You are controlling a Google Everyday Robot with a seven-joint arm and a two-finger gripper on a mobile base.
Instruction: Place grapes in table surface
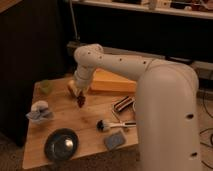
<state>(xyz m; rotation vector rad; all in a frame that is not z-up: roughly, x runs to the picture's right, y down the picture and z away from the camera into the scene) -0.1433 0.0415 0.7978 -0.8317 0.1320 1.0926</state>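
My gripper (pixel 80 96) hangs from the white arm over the left-middle of the table surface (pixel 92 114), a light-brown wooden top. It is shut on the grapes (pixel 81 102), a small dark reddish bunch that dangles below the fingers, well above the wood. The bunch does not touch the table. The gripper is close to the left end of the orange-yellow tray (pixel 112 82).
A dark bowl (pixel 61 145) sits at the front left, with a crumpled grey cloth (pixel 40 112) and a green cup (pixel 46 86) behind it. A black-bristled brush (pixel 103 125), a grey sponge (pixel 114 141) and a dark striped object (pixel 122 104) lie to the right. My arm's large link (pixel 165 115) covers the table's right side.
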